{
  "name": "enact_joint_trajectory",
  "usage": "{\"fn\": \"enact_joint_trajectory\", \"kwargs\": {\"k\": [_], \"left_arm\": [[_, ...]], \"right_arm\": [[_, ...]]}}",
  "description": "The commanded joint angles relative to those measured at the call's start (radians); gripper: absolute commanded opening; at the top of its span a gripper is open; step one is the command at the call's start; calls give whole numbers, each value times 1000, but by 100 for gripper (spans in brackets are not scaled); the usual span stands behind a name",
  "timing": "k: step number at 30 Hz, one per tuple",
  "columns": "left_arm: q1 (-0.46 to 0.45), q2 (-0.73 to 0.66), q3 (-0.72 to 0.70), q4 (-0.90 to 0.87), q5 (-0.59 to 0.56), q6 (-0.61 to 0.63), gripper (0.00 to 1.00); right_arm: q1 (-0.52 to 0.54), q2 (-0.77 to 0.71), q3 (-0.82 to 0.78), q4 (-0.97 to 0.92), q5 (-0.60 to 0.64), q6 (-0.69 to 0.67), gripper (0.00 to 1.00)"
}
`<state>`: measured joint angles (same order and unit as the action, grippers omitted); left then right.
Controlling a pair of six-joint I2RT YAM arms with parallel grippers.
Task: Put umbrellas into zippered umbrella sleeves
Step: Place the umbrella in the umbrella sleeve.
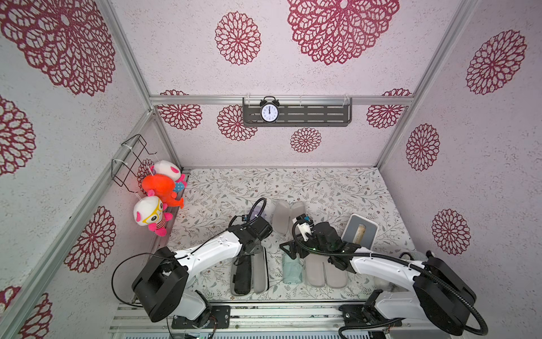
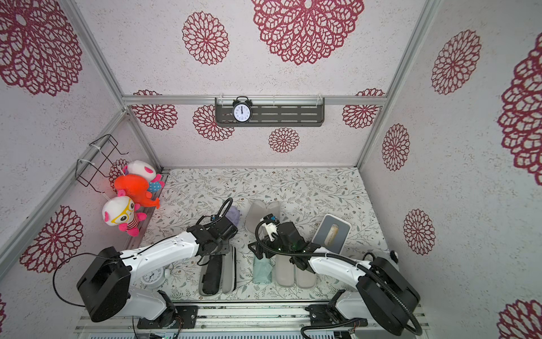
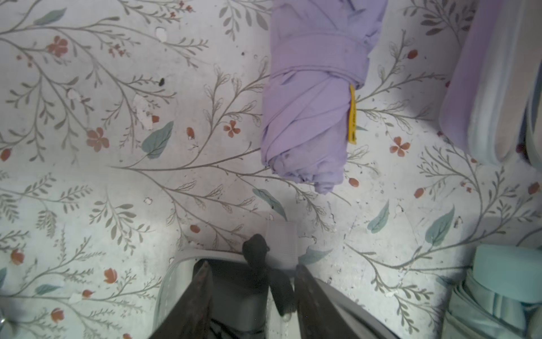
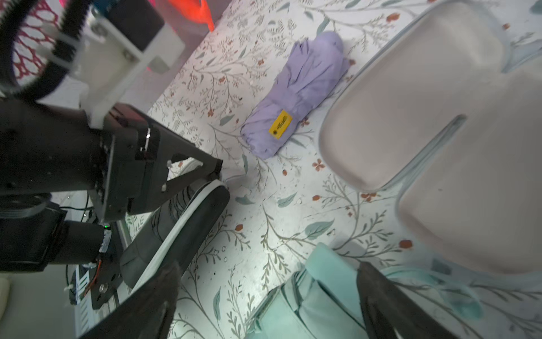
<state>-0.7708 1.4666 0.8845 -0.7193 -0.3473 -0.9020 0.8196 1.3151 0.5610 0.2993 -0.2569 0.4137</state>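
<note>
Right wrist view: right fingers [image 4: 378, 299] spread over mint umbrella [image 4: 316, 299]; left fingers [image 4: 209, 171] at black sleeve [image 4: 199, 229], grip unclear

Place: robot lab booth, home-styled
Frame: aluminium rails [image 1: 205, 100], wallpapered panels [image 1: 176, 44]
Far wall: alarm clock [image 1: 269, 111] on shelf [image 1: 319, 114]
Left wall: plush toys [image 1: 158, 186]
Near edge: robot arms [image 1: 214, 249]

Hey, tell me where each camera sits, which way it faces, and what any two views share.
Top views: high over the near edge, looking down at the floral table; left arm and right arm show.
Left wrist: on the left arm, looking past the left gripper at the lilac umbrella.
Right wrist: on the right arm, looking past the open right gripper over the mint umbrella.
Shared: both wrist views show the lilac umbrella.
</note>
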Motion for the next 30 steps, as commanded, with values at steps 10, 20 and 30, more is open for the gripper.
{"fn": "enact_joint_trajectory", "kwargs": {"k": [10, 20, 30], "left_arm": [[-68, 28, -61, 69, 11, -92, 28], [-72, 17, -79, 77, -9, -102, 16], [-74, -19, -106, 52, -19, -122, 5]], "right_arm": [[77, 60, 50, 83, 92, 61, 93], [102, 25, 34, 110, 95, 65, 93], [120, 44, 36, 118, 78, 60, 92]]}}
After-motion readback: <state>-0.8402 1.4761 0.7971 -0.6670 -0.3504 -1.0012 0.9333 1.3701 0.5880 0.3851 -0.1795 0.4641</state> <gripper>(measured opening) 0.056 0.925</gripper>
